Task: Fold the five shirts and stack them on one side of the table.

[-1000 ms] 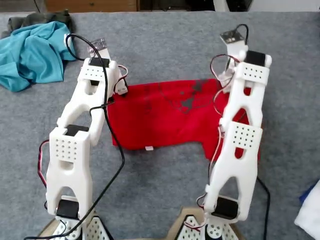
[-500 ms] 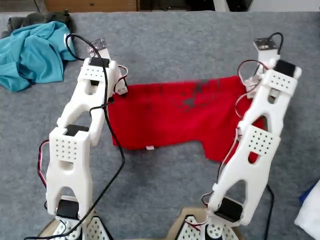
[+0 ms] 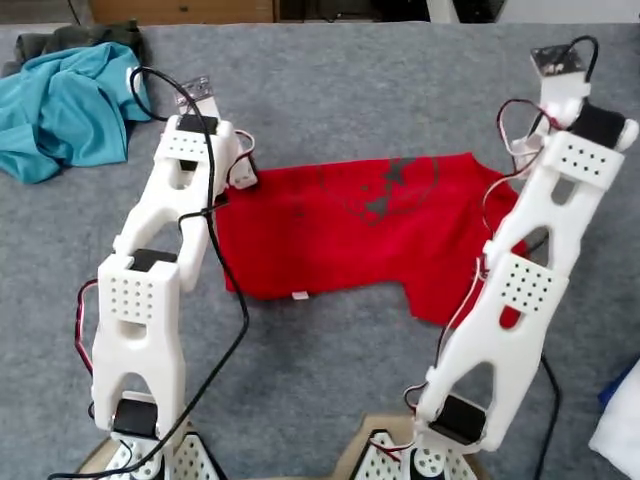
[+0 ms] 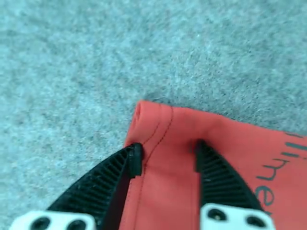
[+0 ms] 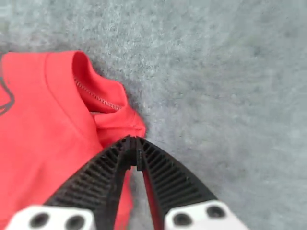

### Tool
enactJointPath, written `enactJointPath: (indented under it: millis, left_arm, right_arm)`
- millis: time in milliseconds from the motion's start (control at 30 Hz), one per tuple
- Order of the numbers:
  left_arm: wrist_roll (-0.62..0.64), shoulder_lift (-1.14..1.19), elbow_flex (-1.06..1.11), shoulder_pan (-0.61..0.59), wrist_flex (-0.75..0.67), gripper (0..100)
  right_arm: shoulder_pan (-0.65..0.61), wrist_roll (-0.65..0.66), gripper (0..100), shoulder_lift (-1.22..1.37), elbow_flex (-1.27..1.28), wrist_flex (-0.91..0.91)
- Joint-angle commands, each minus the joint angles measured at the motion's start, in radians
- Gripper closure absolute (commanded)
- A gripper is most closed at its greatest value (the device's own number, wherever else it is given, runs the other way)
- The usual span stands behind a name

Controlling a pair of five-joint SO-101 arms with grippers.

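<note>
A red shirt (image 3: 340,235) with a dark print lies spread across the middle of the grey table. In the left wrist view my left gripper (image 4: 168,155) is open, its two fingers straddling the shirt's hemmed corner (image 4: 153,120) at the cloth's left end. My right gripper (image 5: 133,143) is shut and empty above the red shirt's far right edge. From above, both wrists cover their fingers. A crumpled teal shirt (image 3: 65,100) sits at the far left corner.
A dark grey-green garment (image 3: 70,38) lies behind the teal one. White and blue cloth (image 3: 622,415) shows at the right edge near the front. Bare grey table (image 3: 330,90) stretches beyond the red shirt and in front of it.
The right arm has swung right and away, uncovering more of the red shirt's right side. The left arm has not moved.
</note>
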Motion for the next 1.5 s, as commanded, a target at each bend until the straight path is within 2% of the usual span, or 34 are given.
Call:
enactJointPath:
  millis: [0,233,367,467,600,800,1033,1267,1467]
  left_arm:
    - [-0.032,-0.013,-0.121,-0.021,0.074,75]
    - [-0.143,-0.004,-0.465,-0.026,0.279,75]
    - [-0.232,-0.004,-0.631,0.008,0.436,75]
    - [-0.272,-0.013,-0.709,0.032,0.535,75]
    - [-0.244,-0.053,-0.697,0.064,0.537,75]
    - [-0.269,-0.229,-0.454,0.172,0.535,76]
    - [-0.252,-0.527,-0.146,0.184,0.534,76]
    - [-0.252,-0.857,0.226,0.180,0.509,76]
    - [-0.253,-1.093,0.516,0.180,0.431,76]
  right_arm:
    - [0.002,0.063,99.0,-0.214,0.079,0.018]
    - [0.001,0.267,99.0,-0.487,0.403,0.018]
    - [-0.002,0.446,99.0,-0.653,0.639,0.017]
    - [-0.002,0.582,99.0,-0.786,0.822,0.015]
    - [-0.007,0.715,99.0,-0.963,1.073,0.012]
    - [-0.024,0.881,98.9,-1.181,1.422,-0.026]
    - [-0.028,1.003,98.9,-1.445,1.827,-0.153]
    - [-0.025,1.023,98.5,-1.715,2.173,-0.241]
    - [-0.022,1.017,90.9,-1.888,2.399,-0.347]
